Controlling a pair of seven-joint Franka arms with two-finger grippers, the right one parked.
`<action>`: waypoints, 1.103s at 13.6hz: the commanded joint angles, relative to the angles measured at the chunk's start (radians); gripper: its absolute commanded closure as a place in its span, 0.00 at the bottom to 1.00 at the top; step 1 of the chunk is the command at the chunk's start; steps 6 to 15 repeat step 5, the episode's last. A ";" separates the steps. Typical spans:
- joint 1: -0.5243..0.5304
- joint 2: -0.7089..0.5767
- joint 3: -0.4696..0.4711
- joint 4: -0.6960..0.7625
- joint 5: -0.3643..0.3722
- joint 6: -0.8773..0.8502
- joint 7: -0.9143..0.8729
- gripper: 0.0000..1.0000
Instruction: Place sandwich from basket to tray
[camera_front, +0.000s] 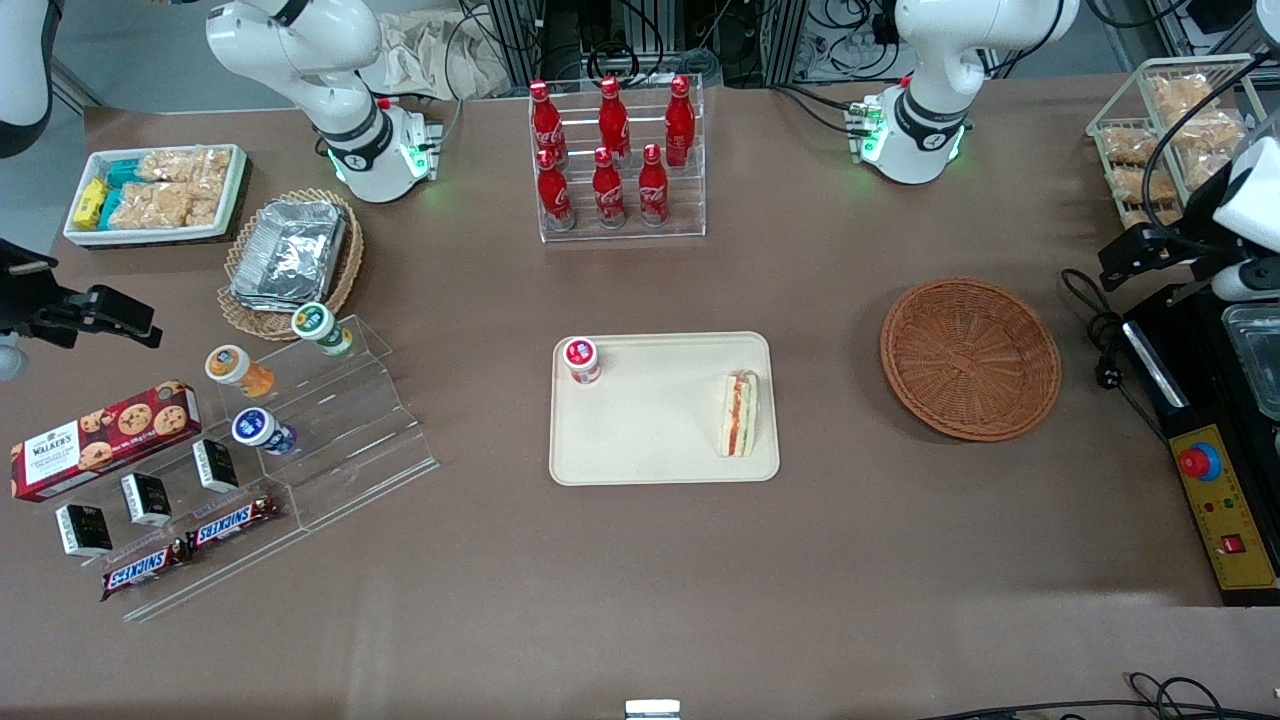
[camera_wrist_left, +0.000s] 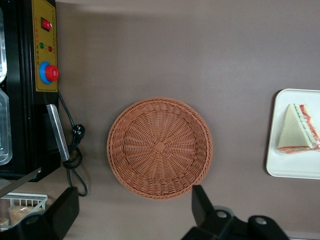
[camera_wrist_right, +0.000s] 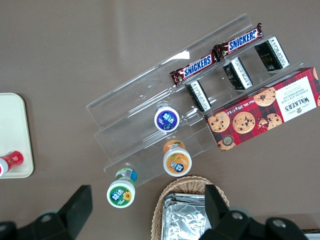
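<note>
Sandwich (camera_front: 739, 414) lies on tray (camera_front: 650, 440), long axis running near-to-far; basket (camera_wrist_left: 159, 148) empty; gripper (camera_wrist_left: 132, 210), wide open and holding nothing, hovers over basket, well apart from sandwich.

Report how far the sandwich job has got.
Done, by the look of it: the sandwich lies on the tray, beside a small red-lidded cup, and the basket holds nothing. In hand: nothing; the gripper is open above the table near the basket. Left: no step seems outstanding.
</note>
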 joint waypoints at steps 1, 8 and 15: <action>-0.002 0.026 -0.013 0.083 -0.013 -0.073 0.012 0.00; -0.002 0.033 -0.010 0.117 -0.025 -0.109 0.013 0.00; -0.002 0.033 -0.010 0.117 -0.025 -0.109 0.013 0.00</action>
